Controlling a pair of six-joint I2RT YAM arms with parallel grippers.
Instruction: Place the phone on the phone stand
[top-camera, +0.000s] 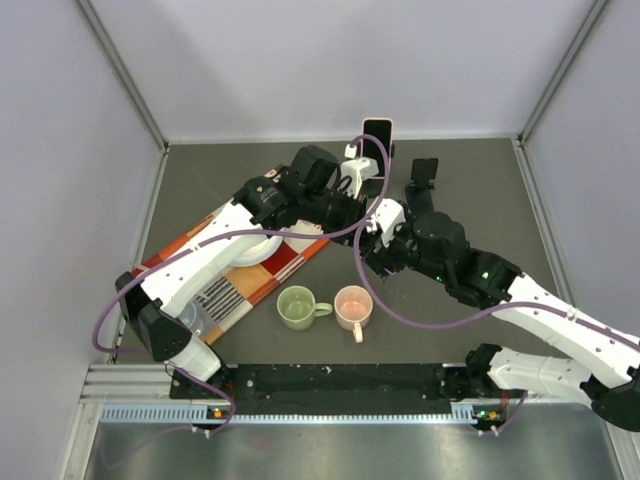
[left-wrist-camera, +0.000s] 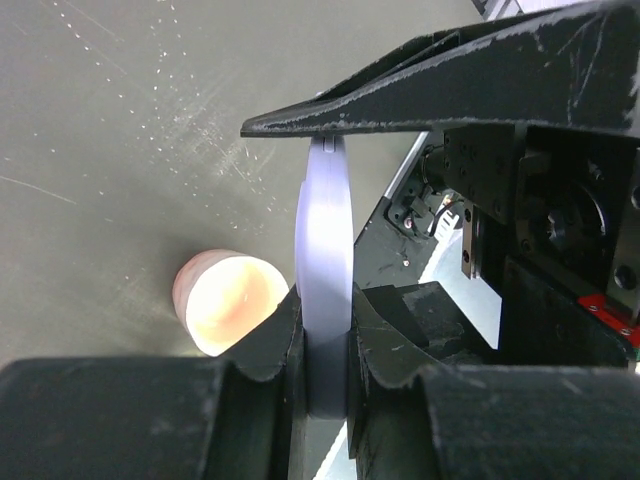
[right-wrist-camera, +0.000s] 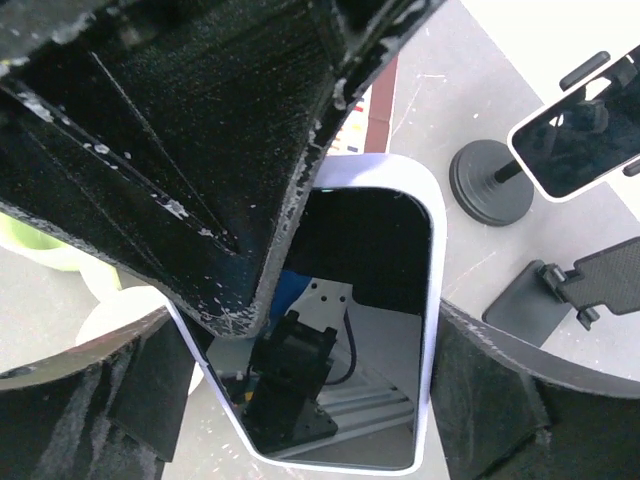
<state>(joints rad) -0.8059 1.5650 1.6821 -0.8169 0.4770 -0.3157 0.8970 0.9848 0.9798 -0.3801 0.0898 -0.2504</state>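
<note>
- Top view: the dark grey matte table (top-camera: 200, 180) has pale walls on three sides. The left gripper (top-camera: 355, 205) and the right gripper (top-camera: 385, 225) meet in the far middle, very close together.
- The empty black phone stand (top-camera: 425, 170) is just right of them, with bare table around it. A second phone (top-camera: 377, 135) leans upright at the far edge.
- A glossy green mug (top-camera: 297, 307) and a pink mug (top-camera: 352, 305) stand side by side, nearer. A patterned orange board (top-camera: 300, 262) lies to the left.
- Left wrist view: the phone (left-wrist-camera: 325, 250) is seen edge-on, a thin smooth lavender-white slab with a rounded rim. The rough black left fingers (left-wrist-camera: 270, 350) are clenched on its flat faces, off the table. The pink mug is below on the left.
- Right wrist view: the phone shows a dark glossy screen in a pale rounded frame. The scuffed right fingers (right-wrist-camera: 490, 390) stand wide at its two long edges. I cannot tell if they already press it.
- The empty stand and the second phone's round-based stand (right-wrist-camera: 490, 180) are on the right, apart from each other.
</note>
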